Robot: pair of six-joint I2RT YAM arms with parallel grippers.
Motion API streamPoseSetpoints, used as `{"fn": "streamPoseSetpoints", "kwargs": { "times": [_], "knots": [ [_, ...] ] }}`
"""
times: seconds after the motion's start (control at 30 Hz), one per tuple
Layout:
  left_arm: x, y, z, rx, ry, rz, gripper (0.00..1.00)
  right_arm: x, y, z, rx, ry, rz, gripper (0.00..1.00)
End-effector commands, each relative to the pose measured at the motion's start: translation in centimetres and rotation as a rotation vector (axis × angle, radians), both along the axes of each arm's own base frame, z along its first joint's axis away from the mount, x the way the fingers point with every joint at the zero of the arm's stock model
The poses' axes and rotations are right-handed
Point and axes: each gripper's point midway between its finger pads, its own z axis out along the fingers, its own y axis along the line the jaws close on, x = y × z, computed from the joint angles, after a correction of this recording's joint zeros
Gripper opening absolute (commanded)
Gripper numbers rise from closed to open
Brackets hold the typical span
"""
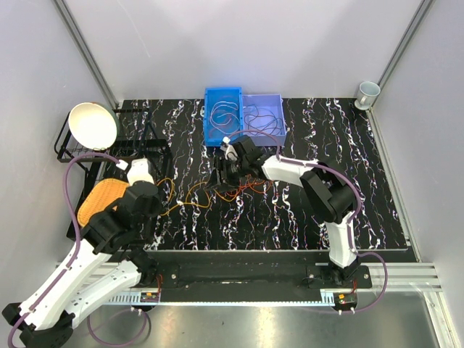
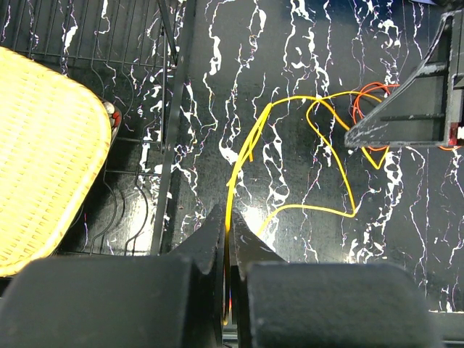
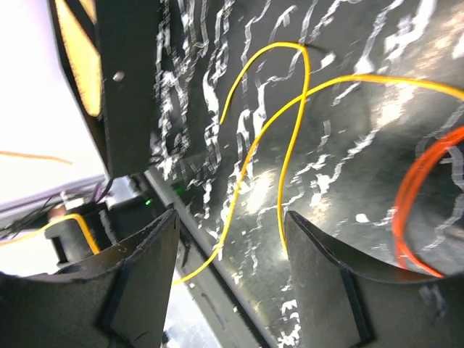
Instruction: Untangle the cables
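Observation:
A thin yellow cable runs up from my left gripper, which is shut on it, then loops right across the black marbled table. In the top view the same yellow cable links my left gripper to a small tangle of orange and red cables under my right gripper. My right gripper stands open low over the table. Two yellow strands pass between its fingers, and an orange loop lies to the right of them.
A blue bin and a pale purple bin at the back hold more cables. A black wire rack on the left carries a white bowl and a yellow woven mat. A cup stands back right.

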Motion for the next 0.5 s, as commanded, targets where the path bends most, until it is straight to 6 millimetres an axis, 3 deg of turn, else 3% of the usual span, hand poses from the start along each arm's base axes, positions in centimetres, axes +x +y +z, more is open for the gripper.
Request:
{"fn": "streamPoseSetpoints", "kwargs": {
  "times": [0.0, 0.47],
  "knots": [
    [0.6, -0.4, 1.4, -0.035, -0.050, 0.002, 0.00, -1.9, 1.5, 1.1, 0.078, 0.055, 0.061, 0.65],
    [0.7, -0.6, 1.2, -0.028, -0.038, -0.004, 0.00, -5.1, 2.9, -1.2, 0.055, 0.167, 0.114, 0.64]
  ]
}}
